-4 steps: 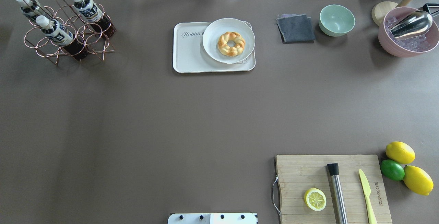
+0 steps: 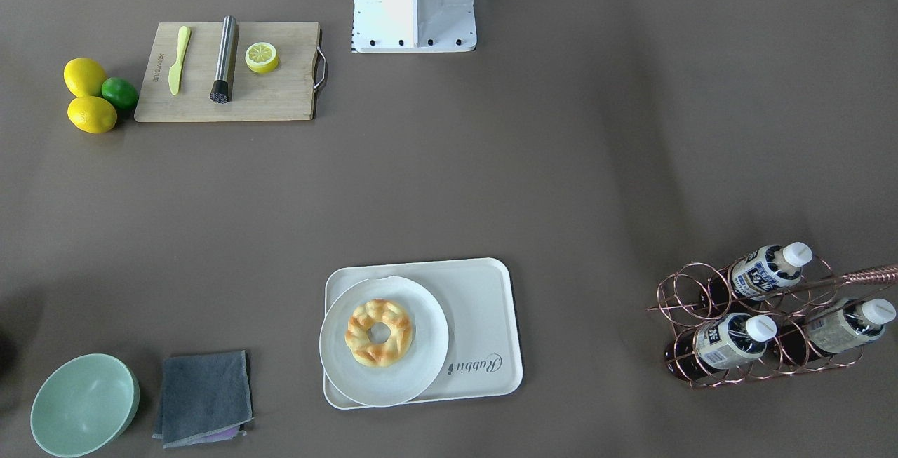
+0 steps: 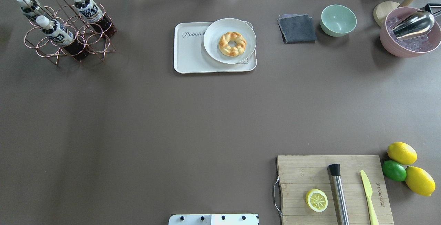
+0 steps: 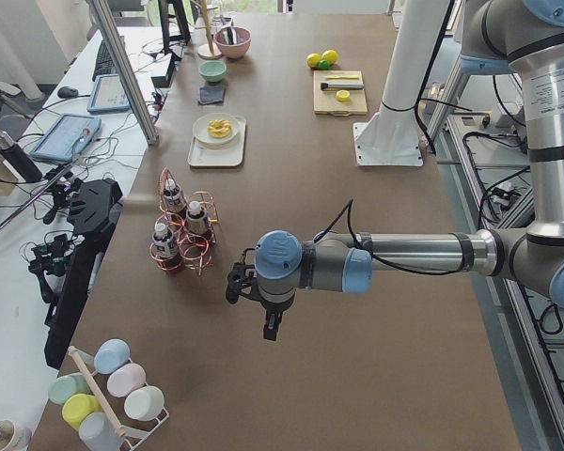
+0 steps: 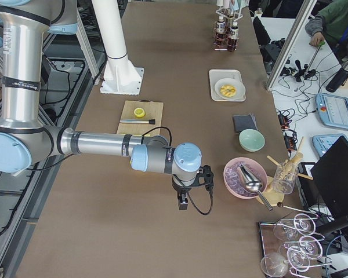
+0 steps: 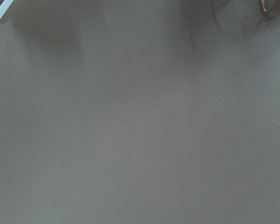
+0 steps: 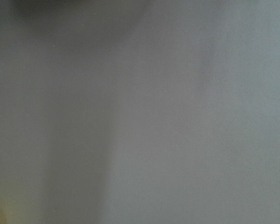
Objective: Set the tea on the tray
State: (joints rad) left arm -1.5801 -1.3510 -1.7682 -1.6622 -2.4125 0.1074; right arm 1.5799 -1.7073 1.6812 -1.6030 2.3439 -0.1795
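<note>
The tea bottle [image 3: 90,10] stands in a copper wire rack [image 3: 90,40] at the far left corner of the table [image 3: 137,121], well apart from the tray [image 3: 189,58], which lies at the far middle. The side views show the bottle upright, long axis vertical, white cap on top and dark base down in a wire ring. A twin bottle [image 3: 57,32] with the same dark-blue-and-white label stands beside it, and the pictures do not settle which of the two is meant; a pale-labelled bottle [image 3: 29,7] fills a third ring. The labels carry printed characters too small to read. The tray bears grey script reading "Rabbit" near its left end, and a white plate [image 3: 212,42] with a braided bread ring [image 3: 232,43] covers its right part. A cutting board [image 3: 303,173] near the robot has burnt-in lettering that cannot be read. The left gripper [image 4: 271,326] hangs pointing down over bare table near the rack, and the right gripper [image 5: 182,204] hangs over bare table at the other end; whether either pincer is apart or together cannot be told. The table is covered in matte grey-brown sheet, with desks, tablets and cables along its far side.
</note>
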